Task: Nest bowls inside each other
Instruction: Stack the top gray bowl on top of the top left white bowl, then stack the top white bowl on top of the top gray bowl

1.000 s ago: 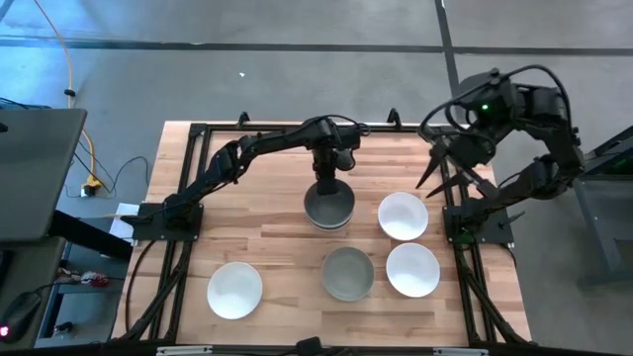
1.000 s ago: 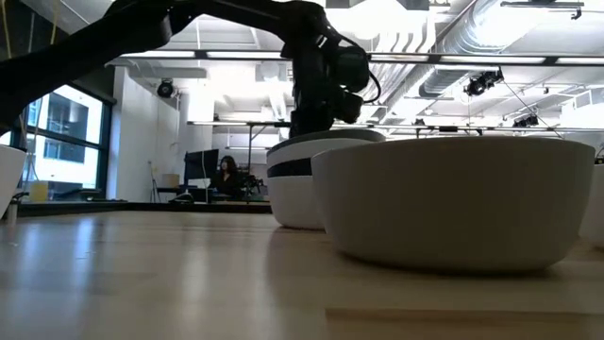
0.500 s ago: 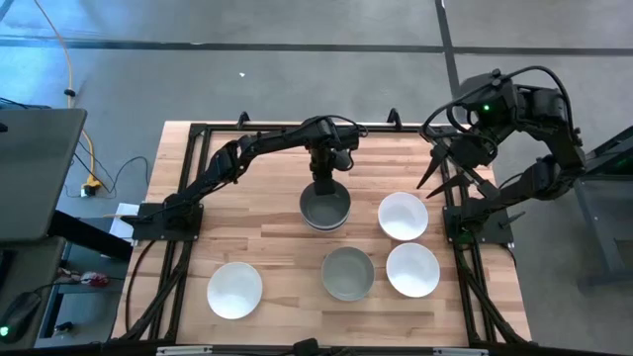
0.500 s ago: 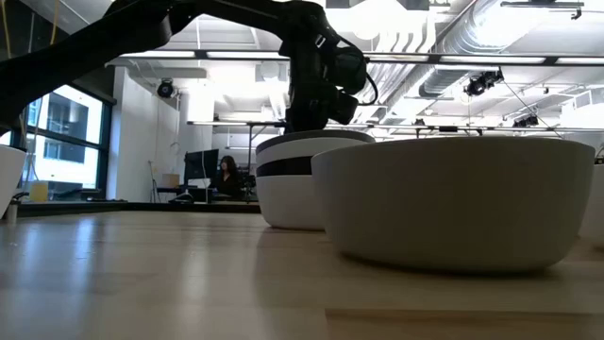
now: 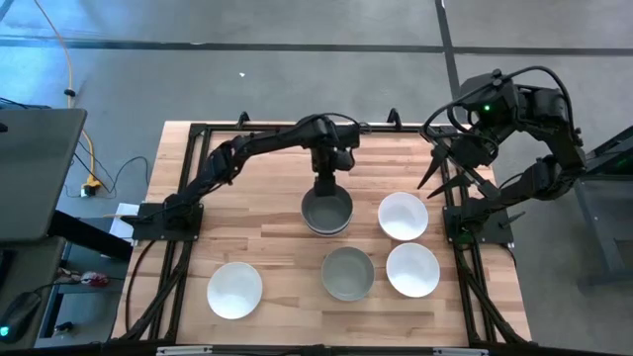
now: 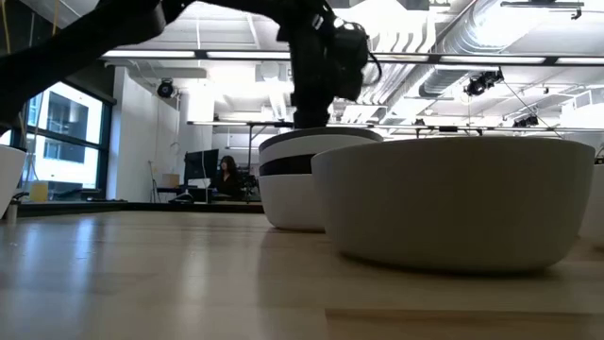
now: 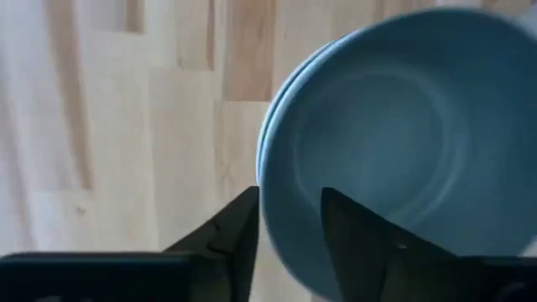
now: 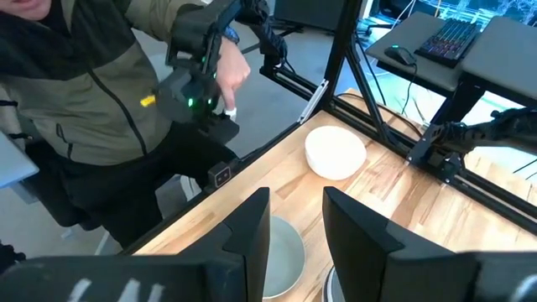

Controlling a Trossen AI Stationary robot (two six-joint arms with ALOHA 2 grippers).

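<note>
A stack of nested bowls (image 5: 326,211) stands on its base at mid-table. A grey bowl (image 7: 394,143) sits on top, and in the low view the stack (image 6: 302,189) shows white walls with a black band. My left gripper (image 7: 289,197) hangs open just above the stack's far rim and points down. One finger is outside the rim and one inside. It also shows in the high view, left gripper (image 5: 324,183). My right gripper (image 8: 294,235) waits open and raised past the table's far right corner (image 5: 440,168), with nothing between its fingers.
Two white bowls (image 5: 404,216) (image 5: 412,269) and a single grey bowl (image 5: 348,274) stand right of and nearer than the stack. Another white bowl (image 5: 235,290) stands near left. A person (image 8: 101,92) in an olive jacket is at the table's near side.
My left gripper has opened, let go of the top grey bowl's rim, and risen a little above the stack. The stack shifted slightly on the table and now rests there.
</note>
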